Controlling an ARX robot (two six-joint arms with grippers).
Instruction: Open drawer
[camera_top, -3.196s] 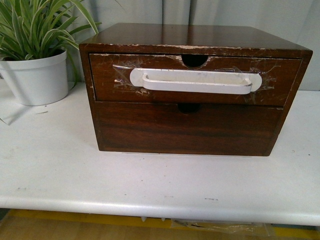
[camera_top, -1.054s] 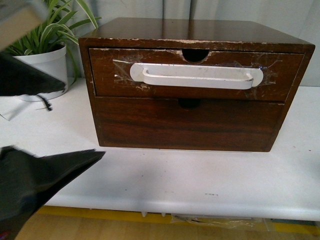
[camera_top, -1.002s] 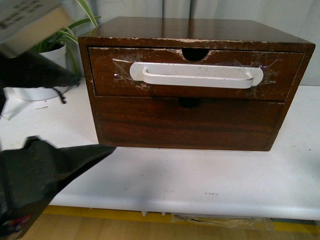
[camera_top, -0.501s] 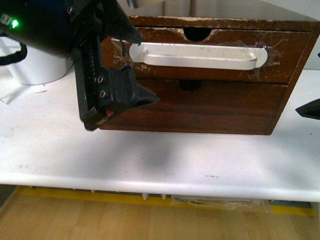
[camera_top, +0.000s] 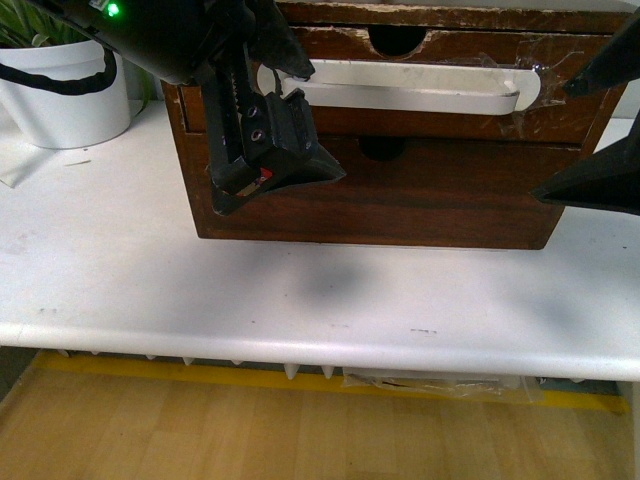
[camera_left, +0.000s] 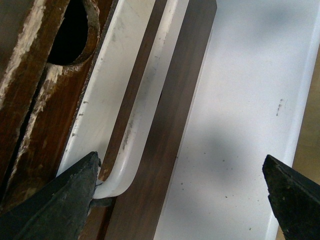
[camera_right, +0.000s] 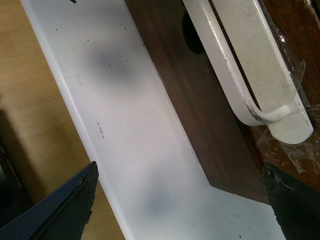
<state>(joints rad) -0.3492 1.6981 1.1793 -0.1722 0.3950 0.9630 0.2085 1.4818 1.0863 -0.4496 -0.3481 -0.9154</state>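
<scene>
The drawer is in the upper middle of the front view, at the top of a dark brown wooden box. Its top edge is chipped and pale, with one half-round hole cut in it. One long white bar handle with round ends runs across it, stuck on with crinkly clear tape. Below it is one taller, plain lower drawer with a half-round hole of its own. That makes two drawers, two holes and one handle.

The box stands on a smooth white table with tiny dark specks. One round white pot stands in the upper left.

There are two black grippers, each with two pointed fingers. The left gripper is spread wide at the handle's left end and holds nothing. In the left wrist view, one fingertip sits right at the handle's bend and the other is far off over the table. The right gripper, at the right edge near the handle's other end, is spread wide too and holds nothing.
</scene>
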